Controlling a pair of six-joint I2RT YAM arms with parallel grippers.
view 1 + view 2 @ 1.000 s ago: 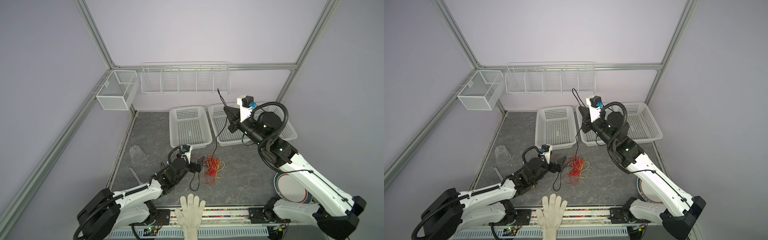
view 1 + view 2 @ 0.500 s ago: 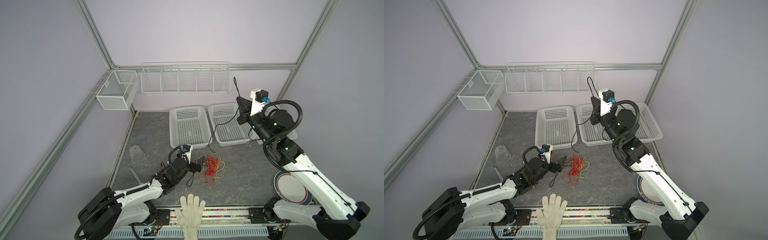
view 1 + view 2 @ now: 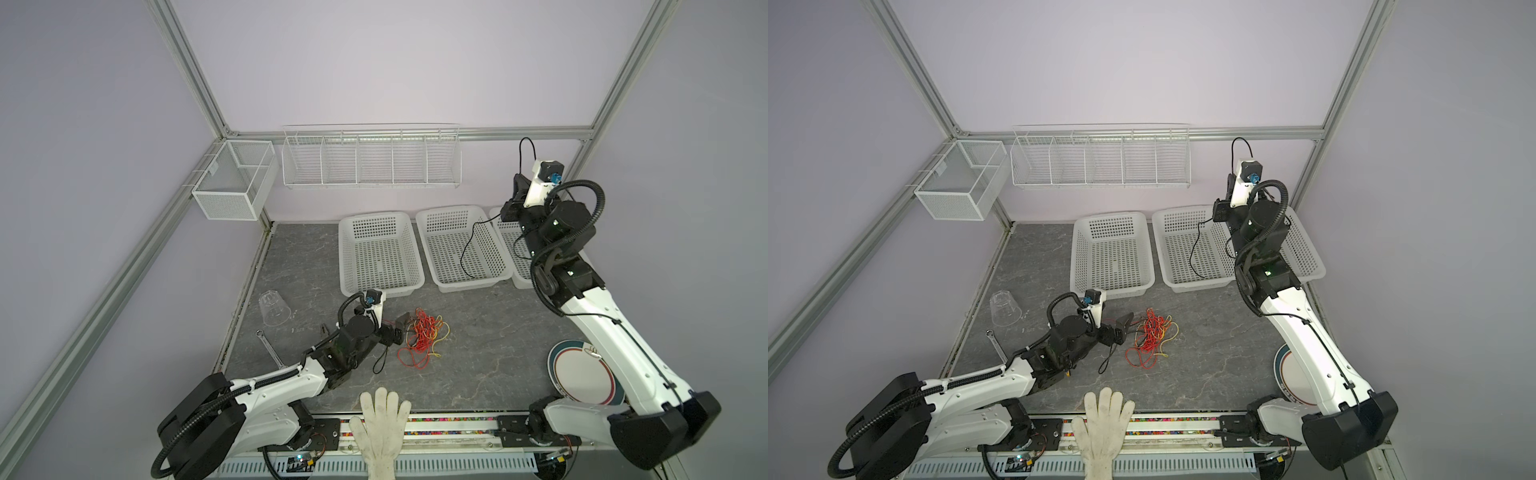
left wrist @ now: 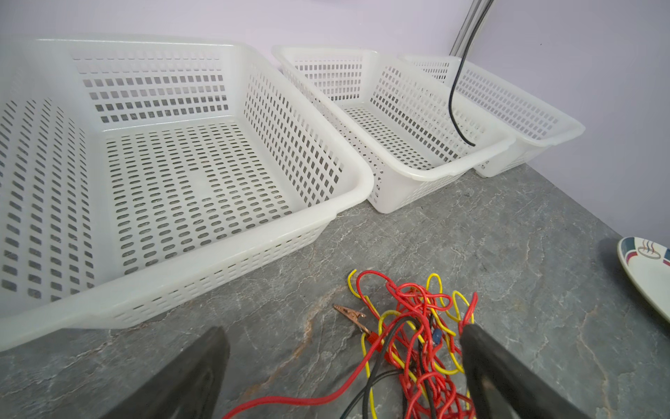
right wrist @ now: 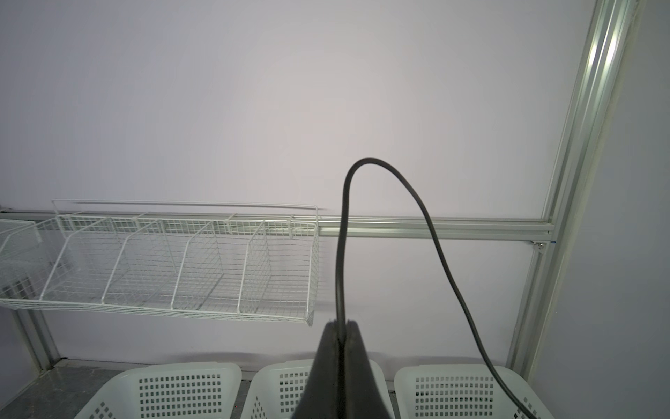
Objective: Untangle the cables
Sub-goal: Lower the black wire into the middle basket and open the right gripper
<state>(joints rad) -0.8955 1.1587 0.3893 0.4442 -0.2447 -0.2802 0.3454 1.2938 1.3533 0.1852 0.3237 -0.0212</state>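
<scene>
In a top view's upper right, the right gripper was pinched shut on the black cable and raised high, seemingly to draw it clear of the others. The cable arched above the jaws, then hung lengthwise downward, its free end pointing into the middle basket. Near frame centre the left gripper sat low, fingers spread wide at the red and yellow tangle on the table, probably ready to pin it.
</scene>
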